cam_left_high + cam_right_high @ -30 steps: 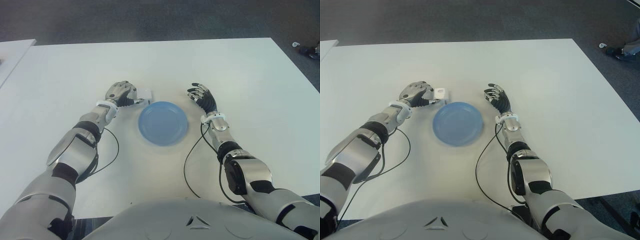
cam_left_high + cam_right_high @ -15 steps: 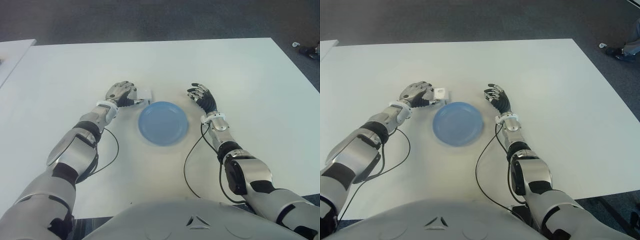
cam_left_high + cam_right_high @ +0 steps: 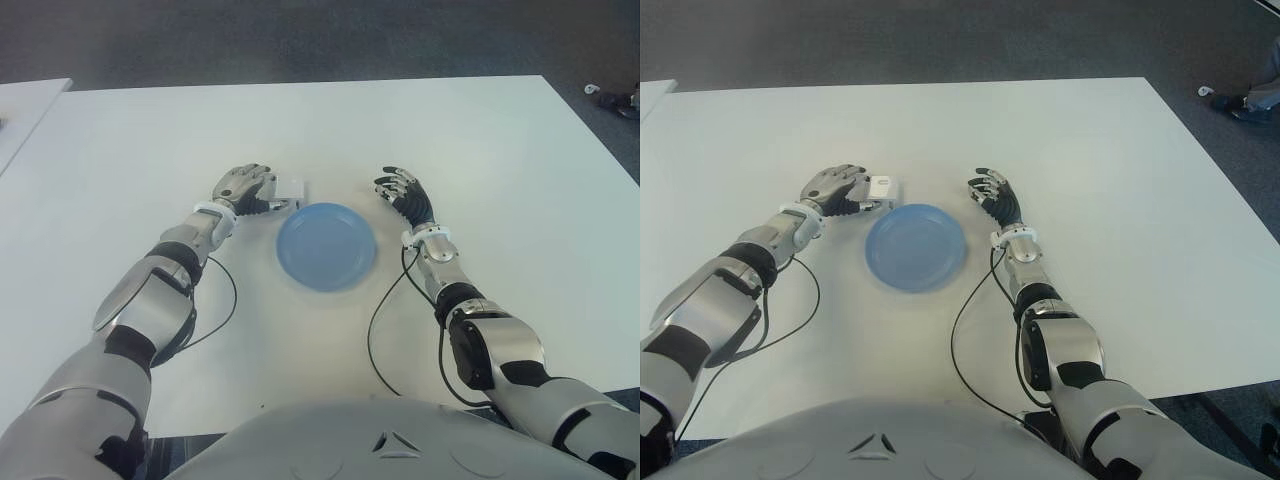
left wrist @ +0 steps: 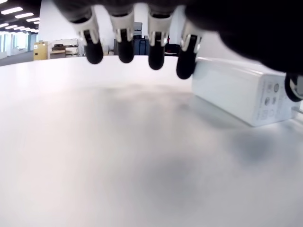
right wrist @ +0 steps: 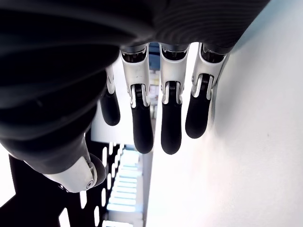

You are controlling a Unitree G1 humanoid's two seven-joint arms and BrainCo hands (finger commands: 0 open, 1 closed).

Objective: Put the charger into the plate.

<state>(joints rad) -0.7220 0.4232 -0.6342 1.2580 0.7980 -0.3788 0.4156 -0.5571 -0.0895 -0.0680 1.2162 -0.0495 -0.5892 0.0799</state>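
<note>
White plastic was noted as the casing of the charger (image 4: 241, 92), a small rigid block lying on the desk (image 3: 480, 140) just beside the far left rim of the plate (image 3: 326, 245), outside it. The left robot hand (image 3: 243, 186) was found at the charger's left side, fingers curled downward over the desk. In the left wrist view the fingertips (image 4: 185, 71) were seen hanging just above the surface, the nearest one close against the charger's end, with the thumb at the other side near its printed face. No firm grip was evident; the charger was judged to be resting on the desk, loosely flanked but not lifted. The right robot hand (image 3: 404, 193) was seen on the right of the plate, fingers relaxed and holding nothing.

The charger was judged light, stiff and not fragile, with a smooth shell that could slip under a weak pinch. A hold across its two long flat sides, thumb opposing fingers, was judged most secure; the short end with the markings should be avoided.

Compared with the frame one second earlier, the left robot hand was found still right beside the charger, and the block looked essentially the same. Plate and right robot hand were unchanged.
</note>
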